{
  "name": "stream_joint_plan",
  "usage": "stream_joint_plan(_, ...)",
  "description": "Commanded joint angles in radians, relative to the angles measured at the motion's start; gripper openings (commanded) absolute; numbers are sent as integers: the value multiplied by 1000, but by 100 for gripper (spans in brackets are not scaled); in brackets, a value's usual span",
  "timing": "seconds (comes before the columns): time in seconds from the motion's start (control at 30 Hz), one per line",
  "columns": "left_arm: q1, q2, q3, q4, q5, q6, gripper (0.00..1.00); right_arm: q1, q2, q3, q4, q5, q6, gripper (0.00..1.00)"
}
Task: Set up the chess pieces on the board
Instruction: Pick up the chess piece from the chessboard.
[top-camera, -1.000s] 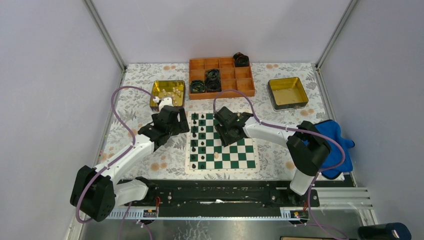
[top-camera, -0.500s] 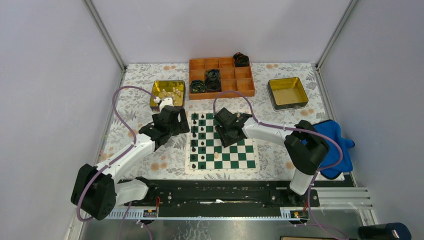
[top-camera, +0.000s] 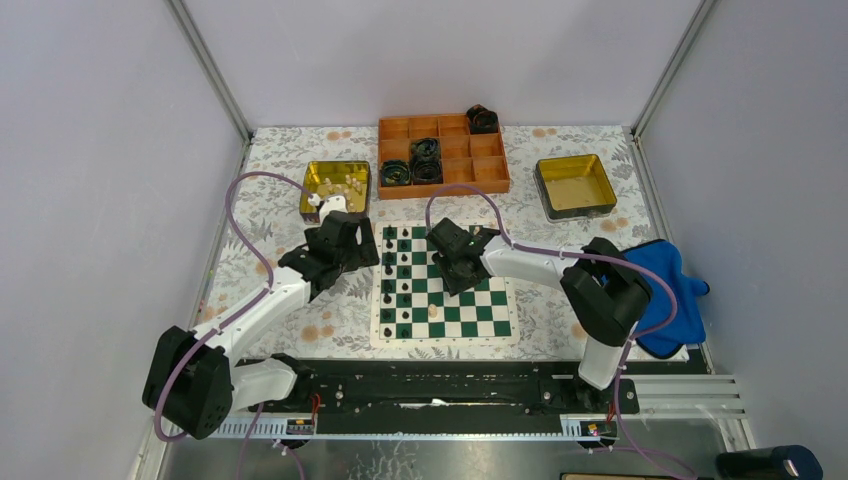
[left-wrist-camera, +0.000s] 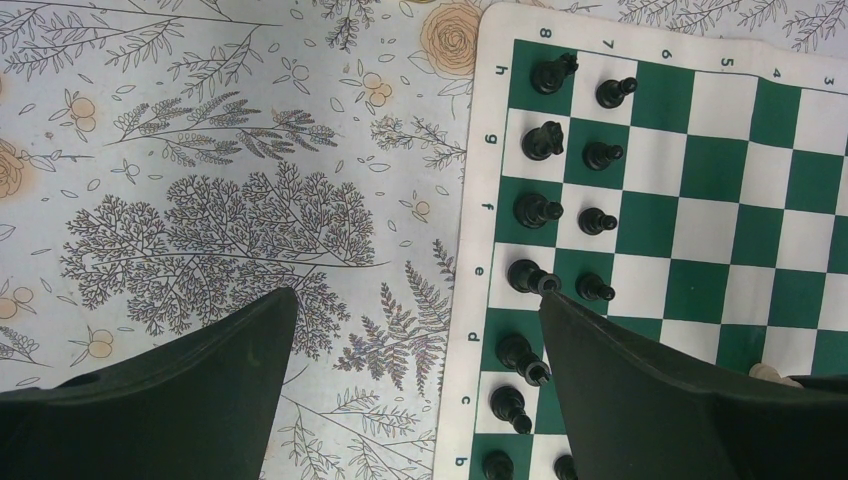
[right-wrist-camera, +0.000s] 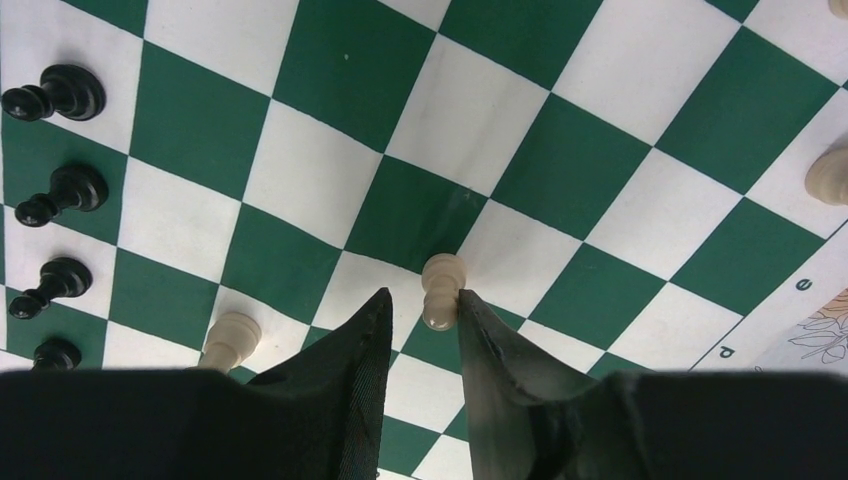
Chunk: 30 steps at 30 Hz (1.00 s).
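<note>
The green-and-white board lies in the middle of the table. Black chess pieces stand in two columns along its left side and show in the left wrist view. My right gripper is low over the board. In the right wrist view it is slightly open around an upright cream pawn. The pawn touches the right finger, with a gap to the left finger. Three more cream pieces stand nearby. My left gripper is wide open and empty over the board's left edge.
A yellow-lined tin holding cream pieces sits at the back left. A second tin sits at the back right. An orange compartment tray with black rolls stands at the back. A blue cloth lies at the right.
The right arm's elbow has shifted slightly left while its gripper stays over the same part of the board. The left arm has not moved.
</note>
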<state>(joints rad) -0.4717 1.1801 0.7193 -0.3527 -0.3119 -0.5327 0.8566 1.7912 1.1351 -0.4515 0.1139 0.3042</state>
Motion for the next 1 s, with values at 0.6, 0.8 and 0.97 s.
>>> stream_joint_plan(0.6,-10,4,12,28,-13,6,99,10,-26,37,4,65,7,16)
stream_joint_plan(0.8,-11,3,12,28,-15,7,99,9,-40,59,-5,75,7,15)
stream_joint_plan(0.97,-13,4,12,28,-16,8,99,8,-51,75,-16,105,5,15)
